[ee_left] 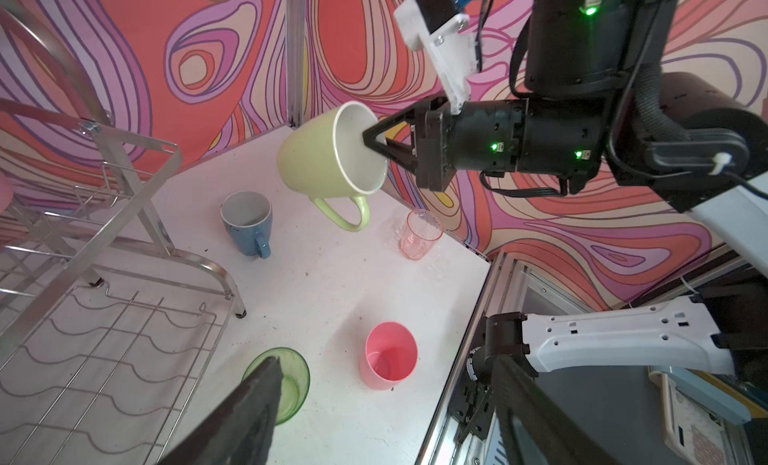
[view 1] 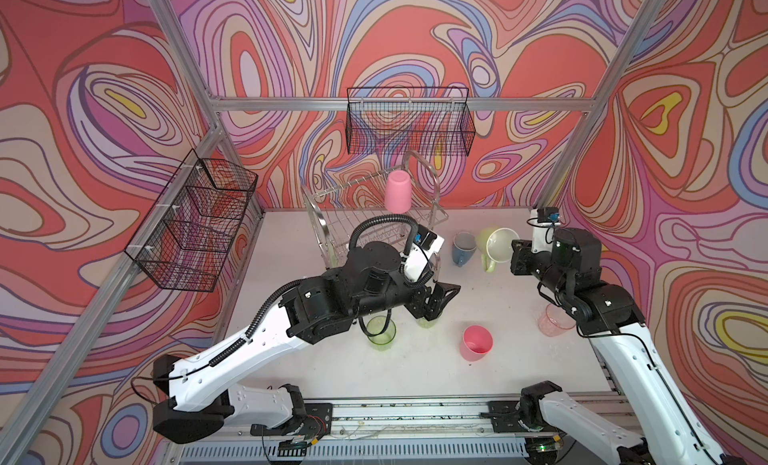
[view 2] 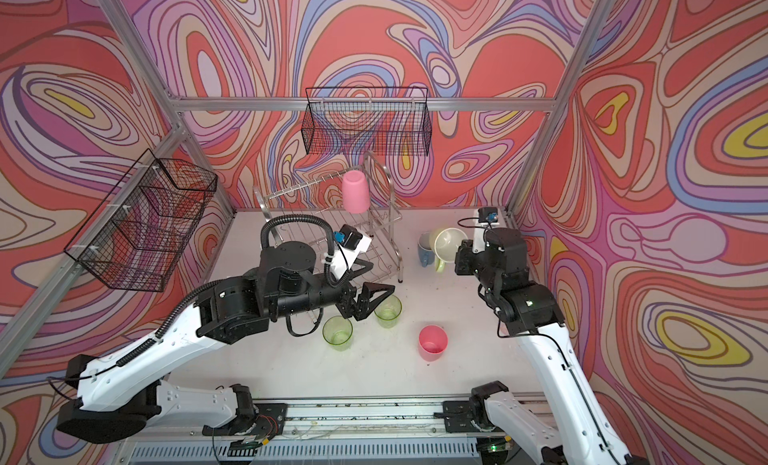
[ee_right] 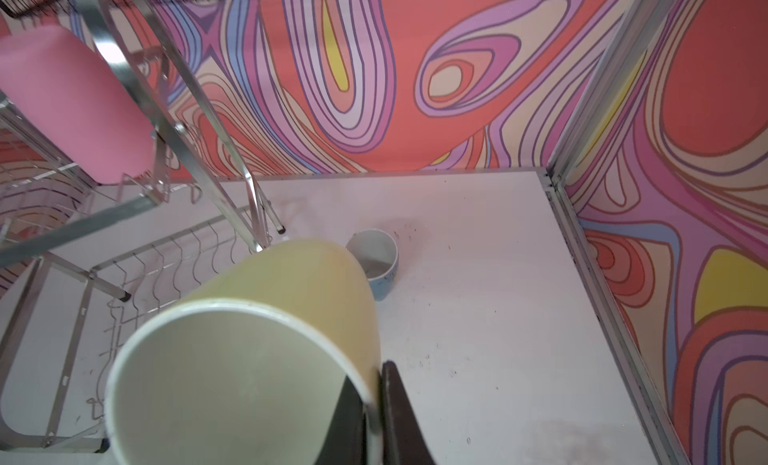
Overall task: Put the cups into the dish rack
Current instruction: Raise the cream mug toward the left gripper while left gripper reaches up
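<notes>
The pale green mug (ee_left: 311, 155), white inside, hangs tipped sideways, rim pinched by the right gripper (ee_left: 372, 144); the left gripper (view 2: 374, 304) gapes.

Silver two-tier dish rack (ee_left: 141, 205) stands at the back of the table, with one pink tumbler (view 1: 397, 191) upside down on its top tier. The other pink tumbler (view 1: 476, 342) is upright out front. One clear green cup (view 1: 380, 332) and a second clear green cup (view 2: 387, 311) stand upright near the rack's front. The blue mug (view 1: 463, 246) is upright just right of the rack. The pale-green mug (view 1: 496, 244) is in the air next to it, tipped sideways with its handle hanging down and the right gripper (ee_left: 368, 140) pinching its rim. The clear pinkish cup (ee_left: 419, 234) stands upright near the right edge.
</notes>
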Controlling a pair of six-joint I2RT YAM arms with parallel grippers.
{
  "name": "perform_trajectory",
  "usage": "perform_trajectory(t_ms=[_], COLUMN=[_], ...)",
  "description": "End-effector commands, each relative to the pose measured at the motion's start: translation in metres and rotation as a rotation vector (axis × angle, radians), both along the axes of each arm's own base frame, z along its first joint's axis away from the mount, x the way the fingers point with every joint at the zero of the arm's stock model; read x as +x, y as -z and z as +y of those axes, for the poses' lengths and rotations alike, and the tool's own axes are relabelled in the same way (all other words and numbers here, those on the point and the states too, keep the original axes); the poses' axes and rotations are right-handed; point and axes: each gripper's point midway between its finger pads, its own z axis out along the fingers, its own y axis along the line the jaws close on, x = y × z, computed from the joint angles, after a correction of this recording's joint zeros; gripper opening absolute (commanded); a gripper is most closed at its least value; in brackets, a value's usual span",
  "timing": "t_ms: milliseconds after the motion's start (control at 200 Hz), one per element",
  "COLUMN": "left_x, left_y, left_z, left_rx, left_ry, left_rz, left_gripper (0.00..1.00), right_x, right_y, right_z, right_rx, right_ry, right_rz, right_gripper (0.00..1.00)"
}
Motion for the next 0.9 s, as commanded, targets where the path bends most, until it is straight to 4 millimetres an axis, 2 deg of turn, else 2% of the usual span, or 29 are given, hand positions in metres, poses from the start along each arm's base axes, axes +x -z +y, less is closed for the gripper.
perform_trajectory(t_ms=[0, 120, 280, 501, 891], left_x=[0.004, 0.009, 0.021, 0.052, 0.088], left_y=[-0.008, -0.025, -0.041, -0.051, -0.074], left_z=[0.006, 0.006, 0.01, 0.019, 0.029], left_rx=[0.009, -0.02, -0.096, -0.237, -0.436], left_ry=[-0.062, -0.09, -0.114, -0.184, -0.269], left_rz=[0.058, 0.077, 0.158, 0.27, 0.306], left_gripper=[0.82, 0.83, 0.83, 0.81, 0.77], right_x=[-0.004, -0.005, -0.003, -0.007, 0.012], right_y=[-0.083, -0.111, -0.138, -0.17, -0.191], right_z=[0.008, 0.015, 0.027, 0.047, 0.075], right_rx=[0.091, 0.131, 0.212, 0.321, 0.555], right_ry=[-0.05, -0.088, -0.151, -0.278, -0.455], right_rz=[-0.26, -0.357, -0.465, -0.621, -0.739], right_gripper=[0.0, 0.0, 0.0, 0.0, 0.0])
